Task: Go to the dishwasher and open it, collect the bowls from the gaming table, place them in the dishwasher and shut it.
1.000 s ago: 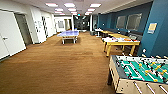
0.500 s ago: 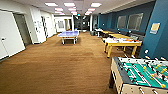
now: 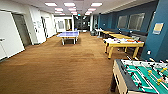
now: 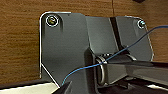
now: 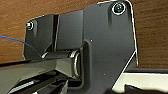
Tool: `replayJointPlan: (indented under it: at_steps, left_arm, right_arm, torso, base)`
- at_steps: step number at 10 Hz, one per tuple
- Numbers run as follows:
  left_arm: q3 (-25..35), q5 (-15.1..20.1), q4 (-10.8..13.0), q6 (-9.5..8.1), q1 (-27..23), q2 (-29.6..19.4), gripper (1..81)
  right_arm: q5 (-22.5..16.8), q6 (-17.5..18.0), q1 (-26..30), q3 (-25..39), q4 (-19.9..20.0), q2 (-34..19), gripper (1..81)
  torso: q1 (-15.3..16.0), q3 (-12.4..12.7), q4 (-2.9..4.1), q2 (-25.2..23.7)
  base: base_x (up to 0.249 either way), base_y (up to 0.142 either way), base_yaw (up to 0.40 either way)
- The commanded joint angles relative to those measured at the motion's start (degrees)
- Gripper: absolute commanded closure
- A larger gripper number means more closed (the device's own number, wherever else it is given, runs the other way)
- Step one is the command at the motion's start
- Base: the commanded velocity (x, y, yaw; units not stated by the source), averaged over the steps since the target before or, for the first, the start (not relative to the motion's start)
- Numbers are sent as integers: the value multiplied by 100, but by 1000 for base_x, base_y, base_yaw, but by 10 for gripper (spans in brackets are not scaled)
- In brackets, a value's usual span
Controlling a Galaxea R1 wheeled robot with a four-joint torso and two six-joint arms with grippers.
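Observation:
The gaming table (image 3: pixel 121 80), with a pale wooden body, a green field (image 3: pixel 147 75) and rods with small figures, stands at the near right of the head view. It is cut off by the picture's edge. The bowls are out of view, and so is the dishwasher. Both wrist views look past the robot's own dark plate at brown wood-grain floor (image 4: pixel 20 37) (image 5: pixel 15 15).
A wide brown floor (image 3: pixel 62 67) runs ahead. A blue table-tennis table (image 3: pixel 68 34) stands mid-room. Yellow tables (image 3: pixel 123 44) with items on them line the dark blue wall (image 3: pixel 160 42) at right. White walls and doors (image 3: pixel 10 37) run along the left.
The whole head picture has shifted a little, so the camera has moved. The gaming table now sits slightly lower in the picture. Nothing in the room itself has moved.

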Motion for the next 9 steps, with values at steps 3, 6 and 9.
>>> replayJointPlan:
  at_steps: [3, 6, 9]
  left_arm:
    - [25, 280, -22, 18, -243, -60, 10]
    - [25, 280, -13, 18, -243, -68, 10]
    - [25, 280, -22, 18, -243, -51, 10]
  right_arm:
    - [-367, -301, 175, -125, 384, -26, 10]
    - [-393, -301, 167, -161, 384, -44, 10]
    - [-437, -301, 158, -161, 384, -9, 10]
  torso:
    - [0, 0, 0, 0]
    - [2, 0, 0, 0]
    - [-6, 0, 0, -2]
  base:
    - [187, 0, 0]
    - [187, 0, 0]
    - [187, 0, 0]
